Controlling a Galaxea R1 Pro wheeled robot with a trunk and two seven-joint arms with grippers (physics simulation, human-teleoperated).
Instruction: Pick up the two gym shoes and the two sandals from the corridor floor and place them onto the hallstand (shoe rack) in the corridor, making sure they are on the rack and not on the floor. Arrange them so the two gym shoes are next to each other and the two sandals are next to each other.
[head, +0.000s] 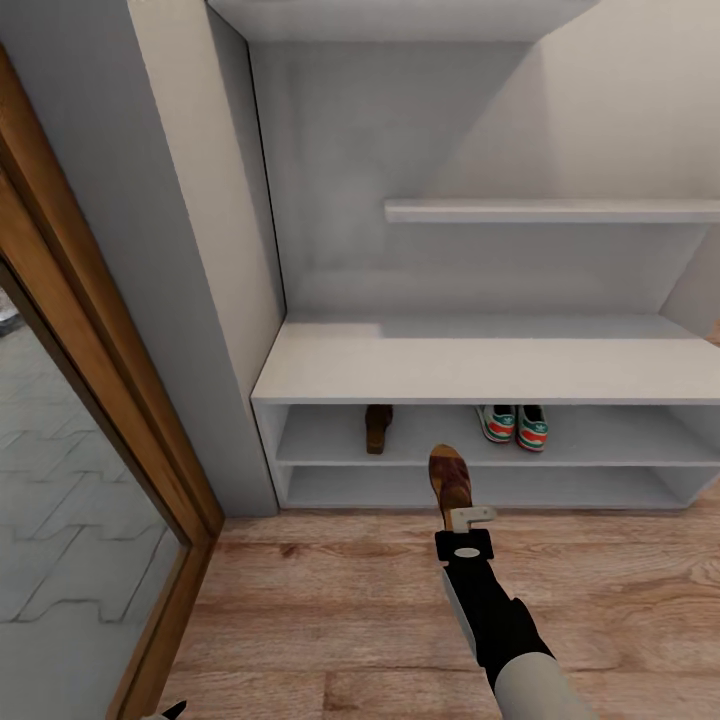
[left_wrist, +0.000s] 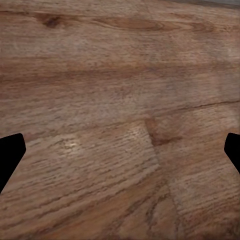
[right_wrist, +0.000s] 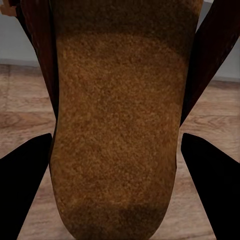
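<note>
**A:** Head view: right gripper (head: 468, 518) pinches a sandal (head: 450, 482) by the heel, toe toward 12 o'clock, just short of the rack (head: 470, 365). Its mate (head: 378, 427) and both sneakers (head: 516, 425) sit on the upper shelf.

**B:** Left wrist view: left gripper fingers (left_wrist: 10, 155) spread over bare floor (left_wrist: 120, 100).

**A:** Right wrist view: footbed (right_wrist: 117, 125) between the fingers (right_wrist: 25, 185). Looks light, stiffish, grippy; the heel hold seems fine.
</note>
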